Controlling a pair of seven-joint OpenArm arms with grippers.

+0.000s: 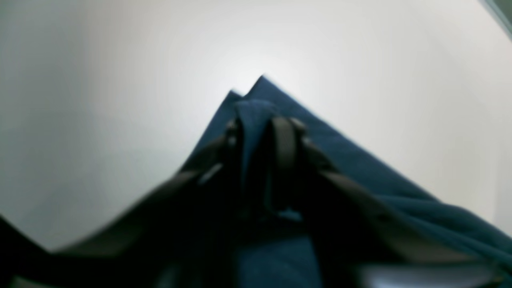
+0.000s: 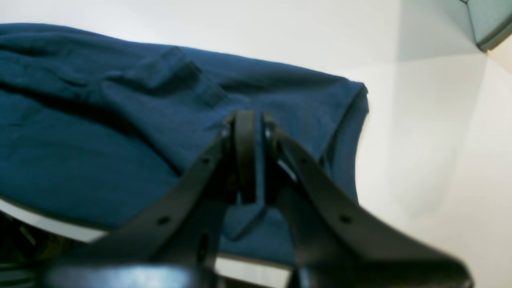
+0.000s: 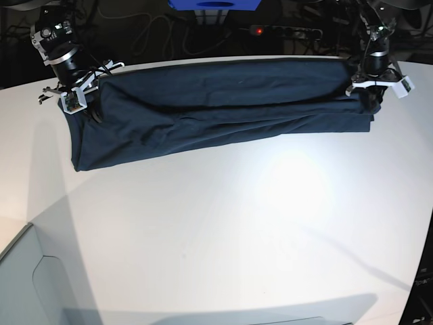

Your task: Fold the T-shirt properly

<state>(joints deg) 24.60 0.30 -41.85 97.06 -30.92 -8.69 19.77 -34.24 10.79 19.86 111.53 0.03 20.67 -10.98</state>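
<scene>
The desk point(image 3: 216, 237) is a broad white surface, and most of it lies bare in front of the cloth, so nothing on it stands in the way of a further fold. Along its far side stretches the T-shirt point(image 3: 216, 101), a long dark navy band running nearly from one arm to the other. It looks already doubled over lengthwise, with layered edges showing along its near side, so I judge the task to be partly done: a lengthwise fold is in, while the crosswise folds that would bring it to a compact packet are left. The cloth is not flat yet; soft ridges and a sagging corner at the base view's left end need smoothing. The right gripper point(image 2: 252, 132) is clamped on a pinch of the T-shirt point(image 2: 120, 120) near its hemmed end, the jaws drawn together with blue cloth between them. The left gripper point(image 1: 260, 128) has its jaws slightly open beside a corner of the T-shirt point(image 1: 344, 152), whose layered point rises just beyond the fingertips, though this view is blurred. Behind the desk, in the dark, lie cables point(image 3: 155, 30), a blue object point(image 3: 215, 5) and a small red light point(image 3: 258, 30), all well apart from the work.
</scene>
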